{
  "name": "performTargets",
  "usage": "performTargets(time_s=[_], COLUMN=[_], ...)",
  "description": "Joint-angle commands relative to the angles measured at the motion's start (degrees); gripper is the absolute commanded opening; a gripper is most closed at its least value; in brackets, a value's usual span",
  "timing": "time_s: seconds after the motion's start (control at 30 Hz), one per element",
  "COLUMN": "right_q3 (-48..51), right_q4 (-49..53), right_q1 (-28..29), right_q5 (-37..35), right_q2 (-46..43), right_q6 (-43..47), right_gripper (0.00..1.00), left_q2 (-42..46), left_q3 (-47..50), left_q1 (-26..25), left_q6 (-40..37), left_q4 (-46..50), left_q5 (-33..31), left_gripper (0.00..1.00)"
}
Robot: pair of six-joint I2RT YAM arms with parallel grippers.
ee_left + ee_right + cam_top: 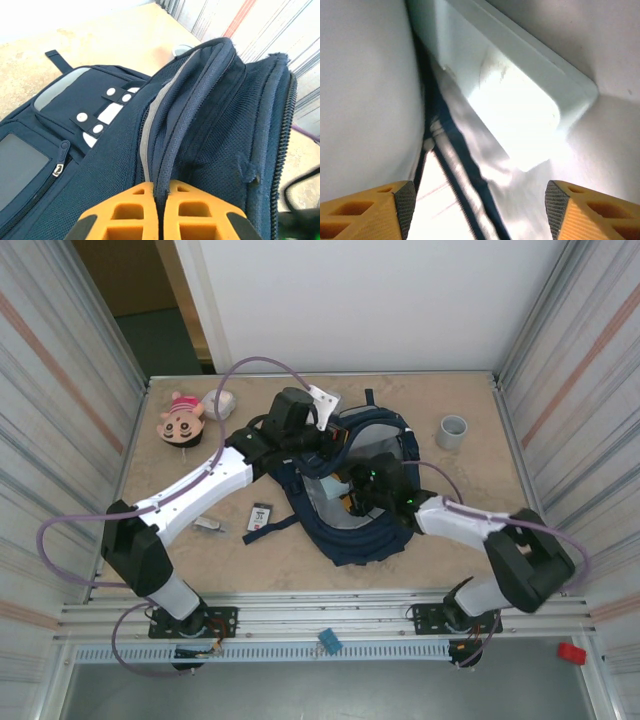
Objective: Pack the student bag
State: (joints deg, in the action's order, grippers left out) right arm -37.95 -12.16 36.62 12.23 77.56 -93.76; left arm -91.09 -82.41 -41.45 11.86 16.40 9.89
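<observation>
L gripper: clamped on student bag opening edge, edge lifted.
R gripper: jaws wide, inside bag; white flat item just ahead.

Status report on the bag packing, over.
Left gripper shut on student bag rim. Right gripper open inside bag, pale flat object ahead. No obstruction seen.

The student bag is navy with a grey patch and white tabs; the left pincer and right pincer are orange. The surface is mottled beige.
</observation>
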Motion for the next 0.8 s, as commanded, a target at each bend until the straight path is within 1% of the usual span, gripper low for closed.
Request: performTargets(time_s=[0.0, 0.13, 0.2, 0.23, 0.3, 0.4, 0.5, 0.57, 0.7, 0.77], right_q3=[0.79, 0.08, -1.21, -2.3, -4.29, -6.38, -9.61, -12.36, -16.1, -16.92], right_q4=[11.26, 21.58, 27.42, 30.61, 34.9, 36.79, 36.75, 37.99, 39.74, 39.33], right_q1=[-0.87, -1.24, -1.92, -2.25, -2.74, -4.4, -7.31, -8.68, -8.85, -8.85], right_q5=[0.16, -1.73, -3.44, -4.67, -7.44, -9.93, -8.1, -5.55, -3.34, -2.44], right_q2=[-7.01, -16.09, -20.38, -24.25, -28.96, -35.6, -36.98, -35.52, -31.82, -30.46], right_q6=[4.33, 8.93, 12.37, 14.46, 18.74, 24.45, 30.72, 33.78, 38.85, 40.31], right_gripper=[0.71, 0.71, 0.71, 0.7, 0.7, 0.7, 0.7, 0.7, 0.69, 0.69], left_q2=[3.2, 2.85, 3.01, 3.1, 3.35, 3.2, 2.68, 2.5, 4.31, 6.28], left_q3=[-0.05, 0.29, 0.86, 1.28, 2.45, 5.09, 8.21, 9.68, 11.88, 12.78], left_q1=[0.78, 0.76, 0.63, 0.51, -0.08, -1.64, -2.61, -3.07, -4.43, -4.43], left_q6=[-0.47, -0.43, -0.26, -0.38, -1.1, -3.4, -2.08, -0.22, 4.14, 7.86], left_q4=[-5.35, -4.29, -3.65, -3.22, -2.32, -1.23, -1.53, -1.24, 1.14, 3.35], left_q5=[-1.83, -1.63, -1.52, -1.57, -2.18, -3.98, -3.15, -2.73, -3.77, -5.19], left_gripper=[0.0, 0.0, 0.0, 0.0, 0.0, 0.0, 0.01, 0.1, 0.39, 0.5])
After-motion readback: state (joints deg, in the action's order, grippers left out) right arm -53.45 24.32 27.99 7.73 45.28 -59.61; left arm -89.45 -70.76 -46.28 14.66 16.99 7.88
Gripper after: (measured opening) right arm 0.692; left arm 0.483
